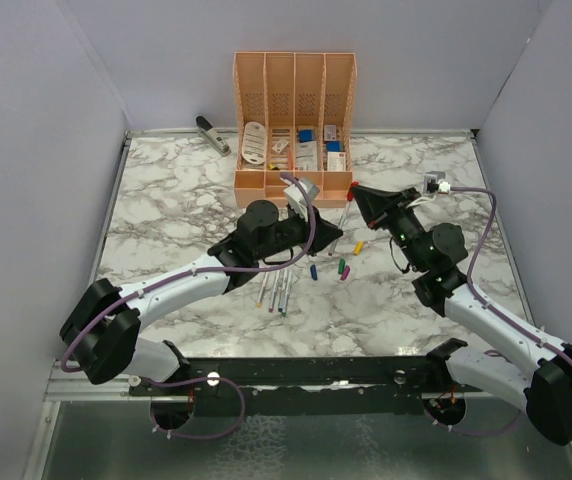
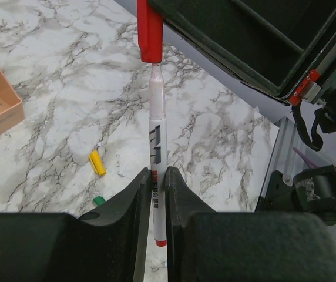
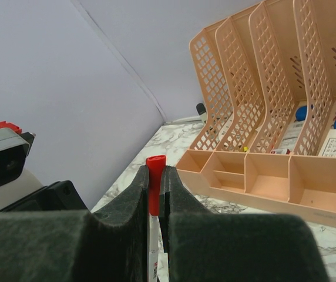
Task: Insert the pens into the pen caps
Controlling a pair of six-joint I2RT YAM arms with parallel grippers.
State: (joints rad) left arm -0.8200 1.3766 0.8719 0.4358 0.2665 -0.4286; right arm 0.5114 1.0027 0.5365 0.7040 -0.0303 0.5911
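Note:
My left gripper (image 2: 156,176) is shut on a pale pen (image 2: 158,135) with a red end, holding it near its rear. My right gripper (image 3: 155,173) is shut on the red pen cap (image 3: 154,188). In the left wrist view the red cap (image 2: 150,32) sits over the pen's tip, with the pen's narrow neck showing below it. From above, both grippers meet in front of the organizer, left gripper (image 1: 331,235) and right gripper (image 1: 358,193). Several pens (image 1: 276,290) lie on the table. Yellow (image 1: 358,246), blue (image 1: 314,271), green (image 1: 340,266) and magenta (image 1: 346,272) caps lie loose nearby.
A peach desk organizer (image 1: 294,120) with stationery stands at the back middle, just beyond the grippers. A grey stapler (image 1: 212,134) lies at the back left. Grey walls enclose the marble table (image 1: 166,200) on three sides.

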